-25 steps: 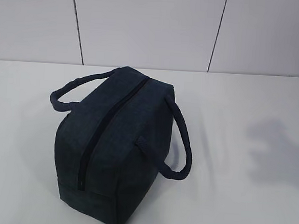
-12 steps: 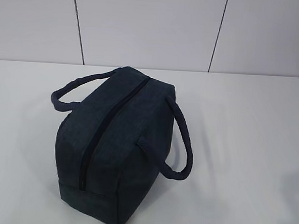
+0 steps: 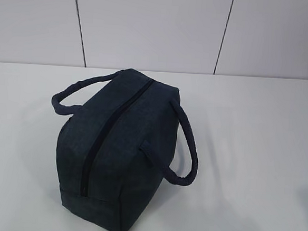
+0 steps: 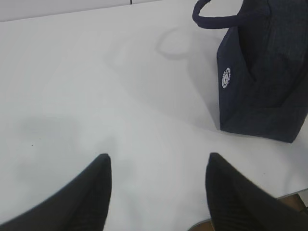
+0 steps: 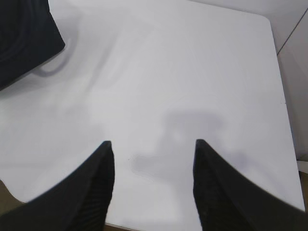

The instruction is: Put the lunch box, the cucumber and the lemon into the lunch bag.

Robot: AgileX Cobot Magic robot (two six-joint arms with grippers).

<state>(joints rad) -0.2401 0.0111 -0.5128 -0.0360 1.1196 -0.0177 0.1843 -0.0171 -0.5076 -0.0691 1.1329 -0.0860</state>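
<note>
The lunch bag (image 3: 121,150) stands zipped at centre-left of the bench (image 3: 258,133). No lunch box, cucumber or lemon is in view. Left gripper (image 4: 158,166) and right gripper (image 5: 152,151) fingers stand apart, empty. Judgement: arms should withdraw clear without snagging the handles (image 3: 186,144).

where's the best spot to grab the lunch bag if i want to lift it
Probably the right strap handle: it loops clear of the lunch bag on that side, leaving a gap beneath. Come down from above on the right, with the right hand across the strap. The left handle lies closer against the bag.
</note>
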